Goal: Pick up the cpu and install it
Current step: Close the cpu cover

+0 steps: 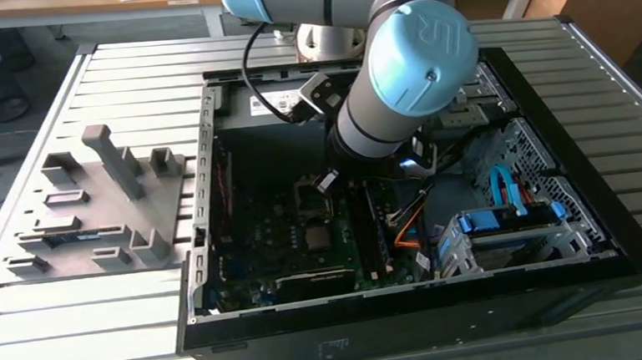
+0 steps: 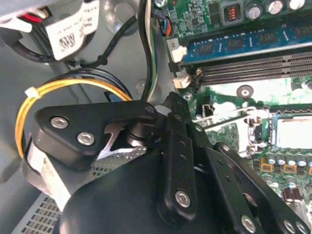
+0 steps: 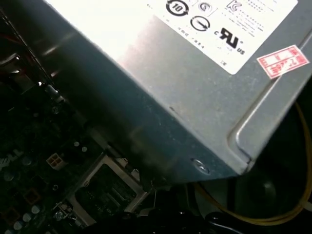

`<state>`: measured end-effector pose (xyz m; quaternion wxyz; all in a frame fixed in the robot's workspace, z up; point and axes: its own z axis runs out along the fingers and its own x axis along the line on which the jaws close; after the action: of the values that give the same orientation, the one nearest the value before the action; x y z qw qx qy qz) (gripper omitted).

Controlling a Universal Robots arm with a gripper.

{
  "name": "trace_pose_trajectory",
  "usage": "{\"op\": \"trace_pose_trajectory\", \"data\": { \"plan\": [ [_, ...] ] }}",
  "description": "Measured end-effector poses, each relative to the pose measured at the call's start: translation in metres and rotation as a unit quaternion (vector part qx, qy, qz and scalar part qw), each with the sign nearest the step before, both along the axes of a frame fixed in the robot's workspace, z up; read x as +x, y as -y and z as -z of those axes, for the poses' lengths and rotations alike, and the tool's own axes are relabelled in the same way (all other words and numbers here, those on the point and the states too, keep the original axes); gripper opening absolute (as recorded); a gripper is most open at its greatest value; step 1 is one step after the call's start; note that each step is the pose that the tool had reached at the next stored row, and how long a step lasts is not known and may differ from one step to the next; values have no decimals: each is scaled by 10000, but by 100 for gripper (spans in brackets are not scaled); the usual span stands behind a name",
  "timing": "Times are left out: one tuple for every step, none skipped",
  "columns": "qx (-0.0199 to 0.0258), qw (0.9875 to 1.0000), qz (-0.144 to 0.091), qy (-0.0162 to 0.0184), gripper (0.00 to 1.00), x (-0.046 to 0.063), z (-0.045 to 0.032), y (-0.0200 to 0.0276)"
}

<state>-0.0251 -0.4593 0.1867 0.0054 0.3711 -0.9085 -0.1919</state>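
Currently the tool (image 2: 163, 109) is hovering near the motherboard socket (image 2: 291, 130), seemingly at the installing step. It is not grasping the cpu; seating is calling for square alignment.

- The exterior view is looking steeply down on the table (image 1: 124, 66) and the open computer case (image 1: 419, 325).
- Both wrist views are peering close inside the case, sharing the motherboard (image 2: 219, 131) (image 3: 53, 161).
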Motion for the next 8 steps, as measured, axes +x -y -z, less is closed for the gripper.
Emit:
{"op": "trace_pose_trajectory", "data": {
  "plan": [
    [0, 10000, -3, 9, 10, -7, -6, 1],
    [0, 10000, -5, 17, 10, -13, -14, 1],
    [1, 10000, -6, 23, 10, -17, -23, 2],
    [1, 10000, -8, 28, 10, -22, -33, 3],
    [0, 10000, -9, 32, 10, -25, -44, 3],
    [0, 10000, -11, 36, 10, -28, -54, 4],
    [1, 10000, -12, 39, 10, -30, -67, 4],
    [1, 10000, -12, 41, 10, -31, -81, 4]
  ]
}}
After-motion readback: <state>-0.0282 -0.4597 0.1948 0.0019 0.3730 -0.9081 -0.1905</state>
